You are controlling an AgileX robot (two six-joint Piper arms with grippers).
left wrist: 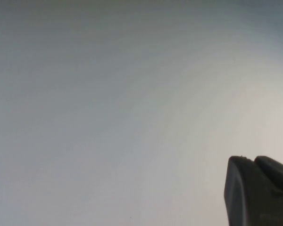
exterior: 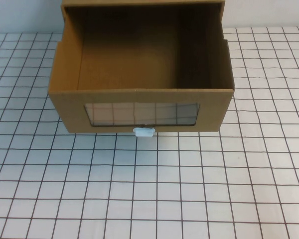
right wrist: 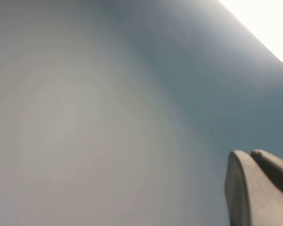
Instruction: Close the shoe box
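The shoe box (exterior: pixel 209 107) is a brown cardboard drawer standing at the back middle of the table in the high view. The drawer is pulled out toward me from its outer sleeve (exterior: pixel 139 3), and its inside is empty. Its front has a clear window (exterior: pixel 142 113) and a small white pull tab (exterior: pixel 143 131) at the bottom edge. Neither arm shows in the high view. My left gripper (left wrist: pixel 253 161) shows in the left wrist view, fingers together, against a blank pale surface. My right gripper (right wrist: pixel 250 153) shows likewise in the right wrist view, holding nothing.
The table is covered by a white cloth with a dark grid (exterior: pixel 149 189), stretching in front of the box and to both sides. A pale wall (exterior: pixel 20 15) stands behind the box. A bright light patch (right wrist: pixel 266 21) shows in the right wrist view.
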